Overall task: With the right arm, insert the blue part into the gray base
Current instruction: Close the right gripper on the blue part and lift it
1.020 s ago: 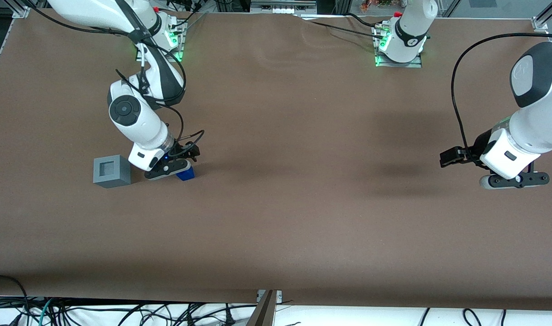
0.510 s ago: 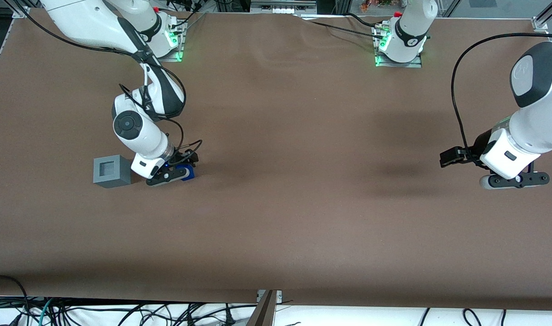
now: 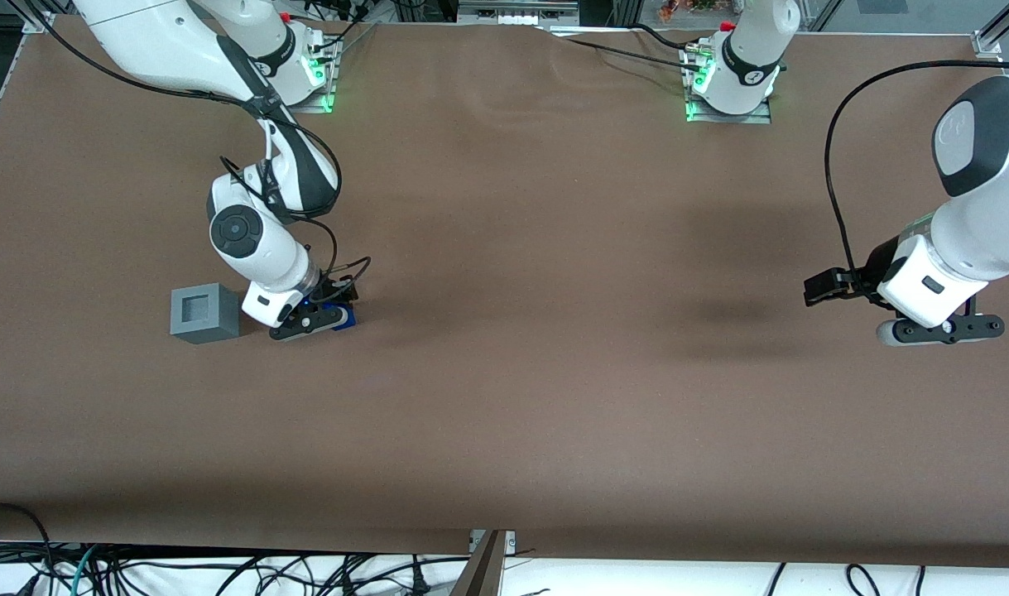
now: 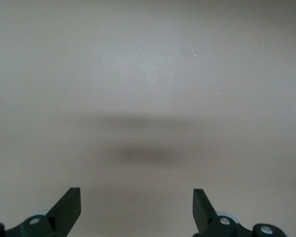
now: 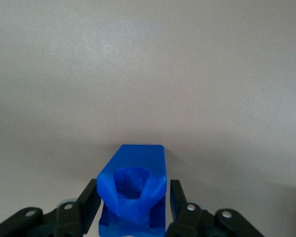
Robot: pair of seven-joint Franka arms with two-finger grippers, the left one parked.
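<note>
Two-piece job, being worked on the brown table [image 3: 554,397], bare apart from the pieces and so leaving free room for a lift.

Reaching down with the right arm [image 3: 247,240] close beside the gray base [image 3: 204,313], wrist bent over and angled low, likely to bring the fingers level with a small block lying on the table.

Sitting upright, that gray base, apart from the arm and with its square recess facing up and uncovered; waiting to receive the piece, not yet filled.

Hanging low with the gripper [image 3: 318,317], near the gray base on the side toward the parked arm's end of the table. Straddling the piece in the right wrist view with the gripper [image 5: 133,197], its black fingers [image 5: 90,200] still just off both sides: closing on it, by the look of it, for a square hold before lifting.

Resting on the table, the blue part [image 3: 344,317], near the gray base but clear of it, mostly hidden under the gripper from the front. Showing a hollowed, knobbed end toward the wrist camera, the blue part [image 5: 135,168]. Needing, probably, a lift and a short carry over the gray base.
</note>
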